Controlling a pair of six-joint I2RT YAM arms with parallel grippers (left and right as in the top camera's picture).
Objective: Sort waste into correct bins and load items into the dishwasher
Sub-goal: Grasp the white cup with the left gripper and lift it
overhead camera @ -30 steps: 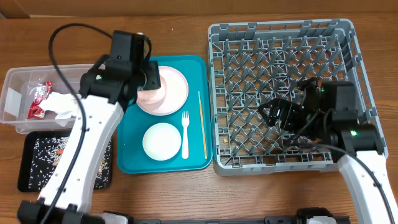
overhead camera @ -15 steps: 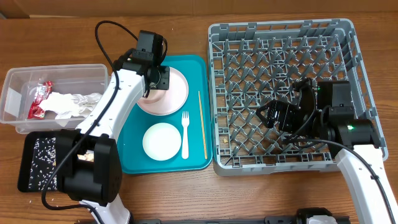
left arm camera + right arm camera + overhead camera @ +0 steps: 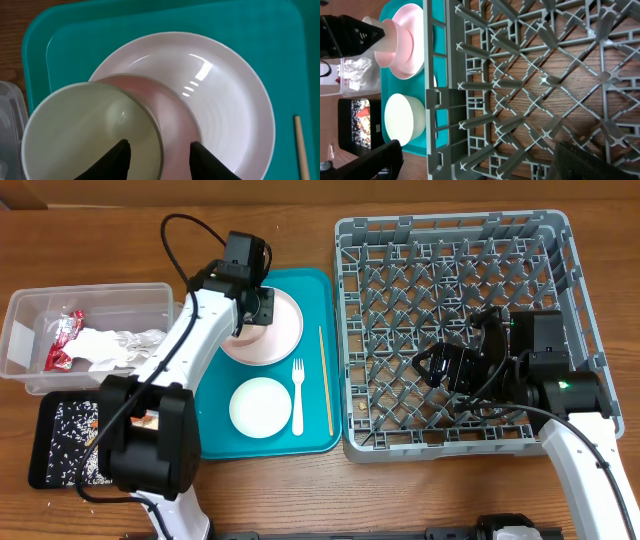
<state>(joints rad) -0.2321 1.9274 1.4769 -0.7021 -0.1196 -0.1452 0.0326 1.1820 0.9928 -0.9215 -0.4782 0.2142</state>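
**On the teal tray: left tool astride the cup's wall**

On the teal tray (image 3: 215,435), the small cup (image 3: 95,135) stands at the side of the pale pink plate (image 3: 225,110) nearest the clear tub (image 3: 30,310). The cup is creamy white inside, with a thin rim and a whitish outer wall; the pink around it is a separate bowl. The plate is round and shiny, with faint concentric rings and bright glints.

The left tool (image 3: 160,145) straddles the cup's wall, one black finger inside the cup and the other against the outside. Whether the fingers actually pinch the wall cannot be told.

Beside the plate on the tray lie a plain whitish bowl (image 3: 259,407), a white fork (image 3: 297,395) and a thin wooden chopstick (image 3: 325,380), all apart from one another.

The right tool (image 3: 480,167) hangs over the grey rack (image 3: 450,222) with its fingers spread wide and nothing between them.

At the left of the wooden surface (image 3: 100,200), the tub holds a red wrapper (image 3: 62,340) and crumpled white napkins (image 3: 110,345). The black tray (image 3: 45,440) just in front of it carries scattered white rice bits (image 3: 70,430).
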